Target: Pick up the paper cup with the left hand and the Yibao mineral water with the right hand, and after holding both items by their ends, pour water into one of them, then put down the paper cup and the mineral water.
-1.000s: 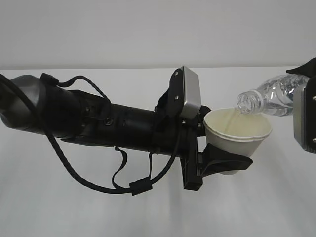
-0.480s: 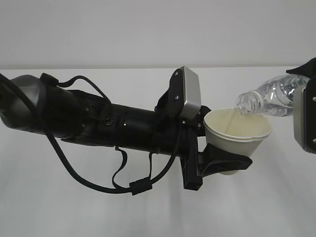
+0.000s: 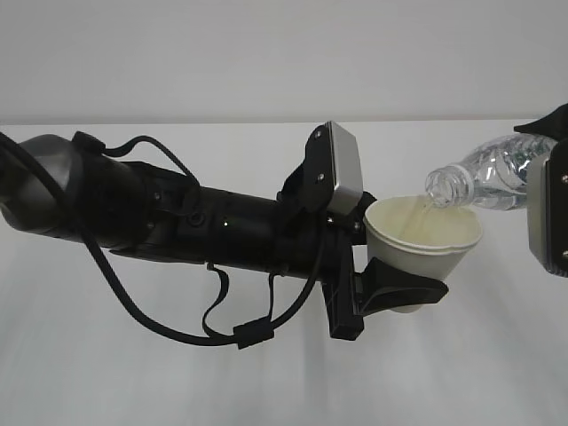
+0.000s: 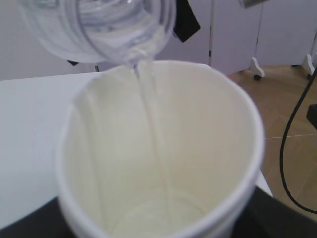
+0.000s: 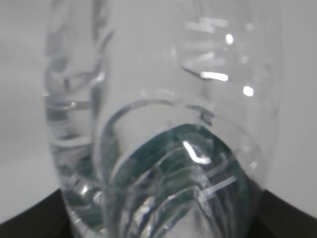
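Note:
The white paper cup (image 3: pixel 424 238) hangs above the table, mouth tilted up and to the right, with my left gripper (image 3: pixel 410 266) shut on its lower part. One black finger (image 3: pixel 404 291) wraps its near side. The clear Yibao mineral water (image 3: pixel 493 177) lies almost level, capless mouth over the cup's rim. In the left wrist view a thin stream of water (image 4: pixel 148 114) runs from the bottle mouth (image 4: pixel 116 29) into the cream inside of the cup (image 4: pixel 198 148). My right gripper (image 5: pixel 158 223) is shut on the bottle's base end (image 5: pixel 163 124); its green label shows through the plastic.
The white table (image 3: pixel 266 373) lies below both arms, with a pale wall behind it. My long black left arm (image 3: pixel 177 217) with its looping cable crosses the left half of the view. Past the table edge (image 4: pixel 263 183) are wooden floor, a black cable (image 4: pixel 292 134) and a wheeled stand.
The cup's rim has shifted very slightly left and down under the bottle mouth. Water keeps running into it. Both arms have otherwise held still.

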Tool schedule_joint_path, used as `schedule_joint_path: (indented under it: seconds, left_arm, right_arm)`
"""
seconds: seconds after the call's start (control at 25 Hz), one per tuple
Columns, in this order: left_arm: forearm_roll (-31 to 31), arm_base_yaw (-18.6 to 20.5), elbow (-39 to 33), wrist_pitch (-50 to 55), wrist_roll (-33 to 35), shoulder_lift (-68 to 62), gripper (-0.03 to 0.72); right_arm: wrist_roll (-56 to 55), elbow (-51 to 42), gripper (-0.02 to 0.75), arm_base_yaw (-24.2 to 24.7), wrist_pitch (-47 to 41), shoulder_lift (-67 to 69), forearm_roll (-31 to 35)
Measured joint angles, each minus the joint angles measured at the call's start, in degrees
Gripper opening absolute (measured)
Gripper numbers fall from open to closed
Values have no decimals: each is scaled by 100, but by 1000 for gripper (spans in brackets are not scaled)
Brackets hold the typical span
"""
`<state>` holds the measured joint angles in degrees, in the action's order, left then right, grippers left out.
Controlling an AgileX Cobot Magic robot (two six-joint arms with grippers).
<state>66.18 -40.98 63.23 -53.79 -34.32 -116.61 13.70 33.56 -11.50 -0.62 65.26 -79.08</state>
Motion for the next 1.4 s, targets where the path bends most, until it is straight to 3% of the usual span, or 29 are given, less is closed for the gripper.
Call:
schedule_joint_path:
  seconds: [1.4]
  left_arm:
    - [-21,0,0,-44,-30,0,435]
  right_arm:
    - [0,0,465,0,12,0,-72]
